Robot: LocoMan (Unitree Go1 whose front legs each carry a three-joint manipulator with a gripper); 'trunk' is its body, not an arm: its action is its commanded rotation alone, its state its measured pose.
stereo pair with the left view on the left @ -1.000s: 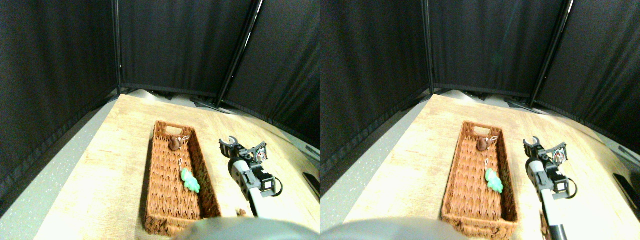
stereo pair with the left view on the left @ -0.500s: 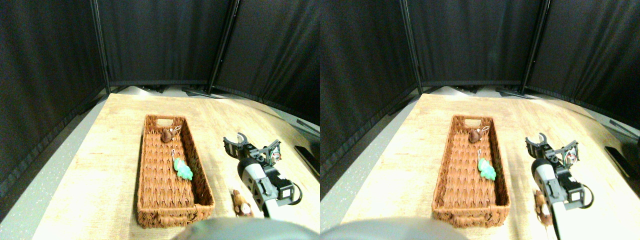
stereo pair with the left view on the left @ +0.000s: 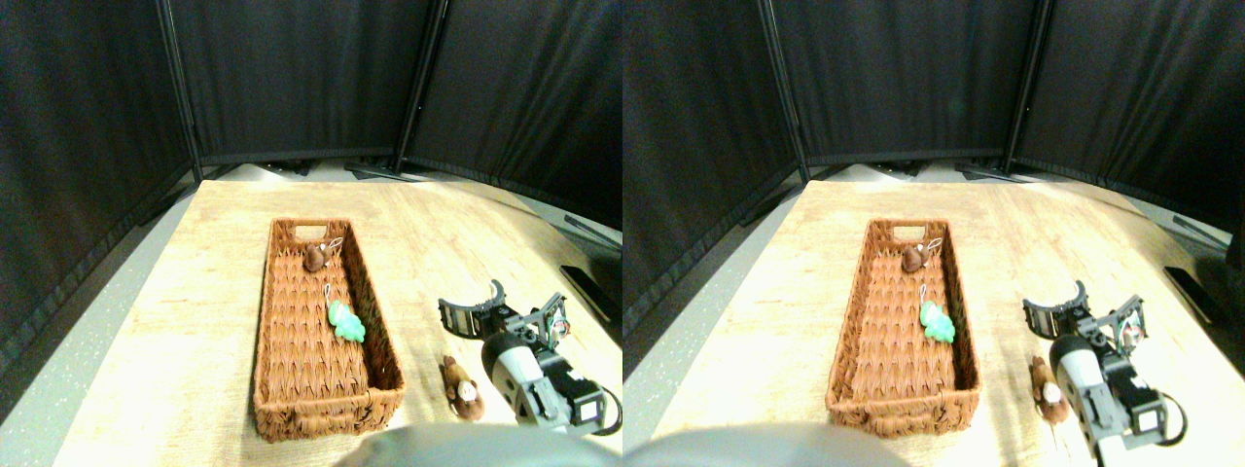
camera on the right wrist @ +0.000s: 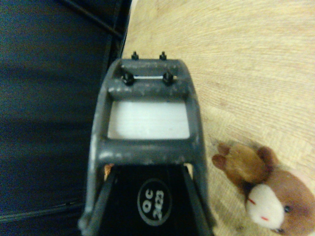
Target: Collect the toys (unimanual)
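Counted two of the toys already inside the long brown wicker basket (stereo pair with the left view on the left: 265, 331), which stood lengthwise on the left-centre of the pale wood-grain table (stereo pair with the left view on the left: 195, 292). Found the small dark brown plush animal (stereo pair with the left view on the left: 314, 258) at the basket's far end, just short of the handle cut-out, with its thin string loop lying towards the right wall. Found the bright green plush figure (stereo pair with the left view on the left: 345, 321) about halfway along, against the right wall, its loop trailing to the far side.

Saw one toy still outside: a brown-and-white plush animal (stereo pair with the left view on the left: 462, 387) lying on the bare table, near the front edge, just right of the basket's near right corner and apart from it. Made out its white muzzle and brown ears clearly in the wrist view, beside the dark frame and not inside it.

Placed the right hand (stereo pair with the left view on the left: 474, 309) over the table to the right of the basket, a little beyond and to the right of the loose toy, not touching it. Noticed nothing carried in the hand; could not tell from either view whether it was open or closed.

Spotted no grey, blue, red or orange-white toys anywhere on the table or against the black curtain panels (stereo pair with the left view on the left: 292, 78) behind.

Judged the task well along but unfinished: two toys collected, at least the brown-and-white one left to be picked up and dropped in the basket.
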